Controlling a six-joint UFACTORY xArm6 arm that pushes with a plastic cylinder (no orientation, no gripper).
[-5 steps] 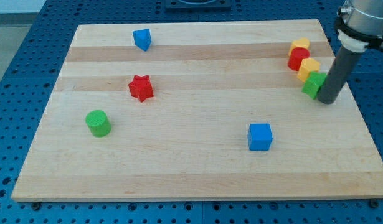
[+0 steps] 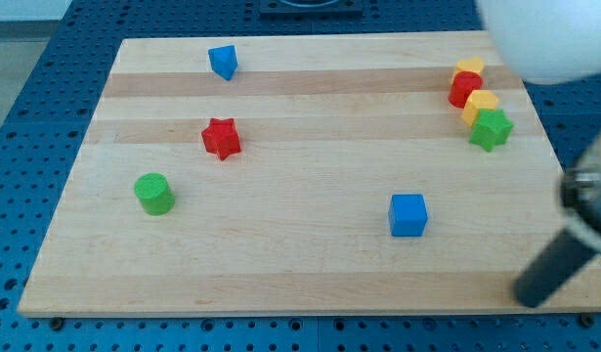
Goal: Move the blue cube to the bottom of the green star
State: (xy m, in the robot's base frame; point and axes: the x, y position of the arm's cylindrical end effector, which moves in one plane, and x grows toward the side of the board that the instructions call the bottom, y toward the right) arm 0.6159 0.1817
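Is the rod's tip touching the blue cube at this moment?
Apart. The camera view shows my tip near the board's bottom right edge, with bare wood between it and the blue cube, which sits to its upper left.

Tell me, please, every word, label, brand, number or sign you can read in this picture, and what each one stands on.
None: no readable text anywhere in the camera view.
The wooden board, the blue cube, the green star and the other blocks are all unmarked.
My tip, blurred by motion, shows no marking either.
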